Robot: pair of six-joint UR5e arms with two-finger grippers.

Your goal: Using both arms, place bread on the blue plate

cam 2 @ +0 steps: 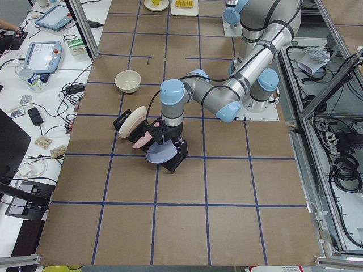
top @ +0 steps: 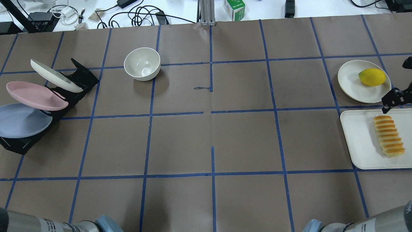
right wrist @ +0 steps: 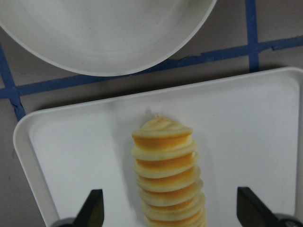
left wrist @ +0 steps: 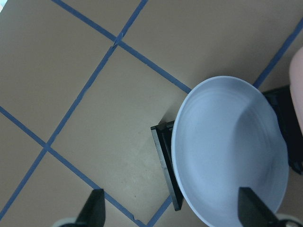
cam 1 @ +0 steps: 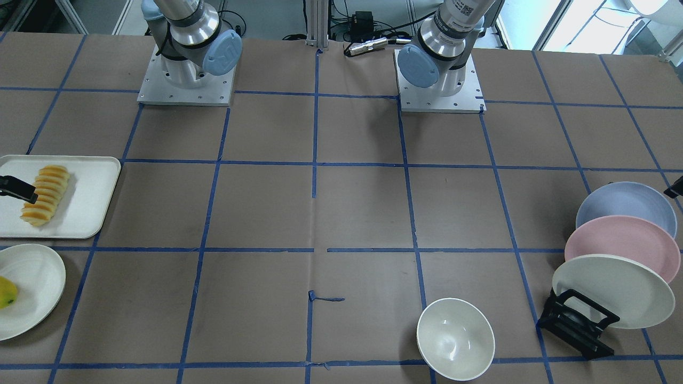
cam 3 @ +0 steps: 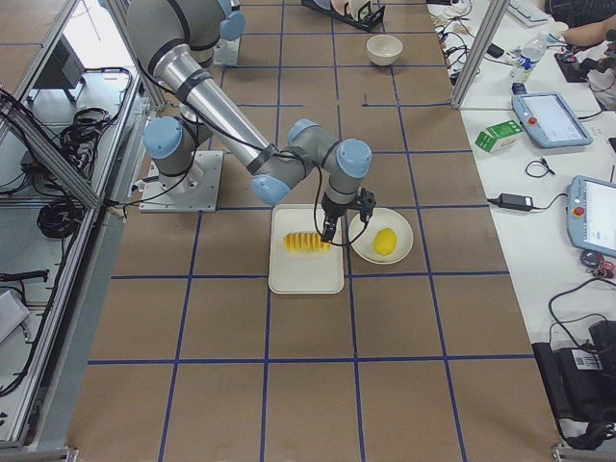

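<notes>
The bread (top: 388, 135) lies on a white tray (top: 357, 141) at the table's right end. My right gripper (right wrist: 170, 210) hangs open above it, one finger (right wrist: 92, 210) on either side of the loaf (right wrist: 165, 175), not touching. The blue plate (top: 22, 120) leans in a black rack (top: 19, 146) at the left end. My left gripper (left wrist: 170, 213) is open above the plate (left wrist: 232, 151), holding nothing. In the front-facing view the bread (cam 1: 45, 194) is at the left edge and the blue plate (cam 1: 624, 205) at the right.
A pink plate (top: 35, 96) and a cream-white plate (top: 54, 75) lean in the same rack. A white bowl (top: 142, 63) stands at the far middle-left. A yellow-green fruit (top: 371, 77) sits on a cream plate (top: 349, 82) beside the tray.
</notes>
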